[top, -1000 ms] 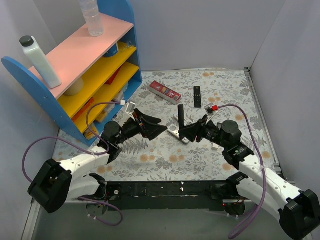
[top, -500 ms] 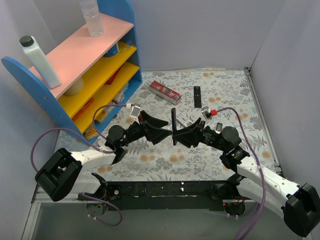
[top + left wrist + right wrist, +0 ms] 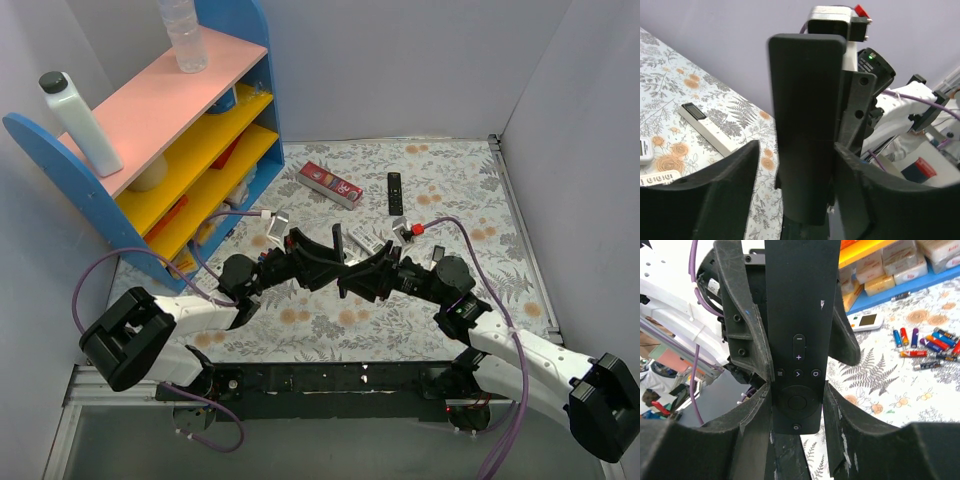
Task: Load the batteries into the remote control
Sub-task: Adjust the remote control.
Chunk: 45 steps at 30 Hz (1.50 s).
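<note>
Right gripper point(image 3: 797, 390) clamps a black remote point(image 3: 797, 315) upright at centre frame; left gripper point(image 3: 796, 147) straddles it, a gap showing. Slim white remote point(image 3: 705, 127) lies mid-left on the table point(image 3: 670, 90); batteries point(image 3: 925, 342) at right edge

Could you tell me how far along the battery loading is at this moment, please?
Done: the black remote stands upright, clamped in the right gripper. In hand: the left gripper has its jaws around it with a gap on one side, so no second grip yet. Left: no open battery compartment shows, and the batteries lie loose on the table, none loaded. A slim white remote lies there untouched.
</note>
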Each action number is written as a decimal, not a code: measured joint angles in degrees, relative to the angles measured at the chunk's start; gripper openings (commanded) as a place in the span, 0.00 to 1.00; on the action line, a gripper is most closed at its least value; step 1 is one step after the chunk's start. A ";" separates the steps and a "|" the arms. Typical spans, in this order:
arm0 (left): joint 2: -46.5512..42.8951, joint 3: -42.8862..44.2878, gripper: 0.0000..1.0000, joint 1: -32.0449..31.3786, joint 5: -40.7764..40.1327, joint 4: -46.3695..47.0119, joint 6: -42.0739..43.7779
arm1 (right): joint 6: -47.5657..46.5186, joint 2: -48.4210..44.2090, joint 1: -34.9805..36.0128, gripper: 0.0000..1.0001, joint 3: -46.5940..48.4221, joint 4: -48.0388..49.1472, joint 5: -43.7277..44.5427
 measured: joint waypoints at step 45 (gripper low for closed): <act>-12.72 27.34 0.04 -9.03 -24.48 -89.26 56.59 | -1.16 18.75 0.70 0.67 40.96 -57.40 18.27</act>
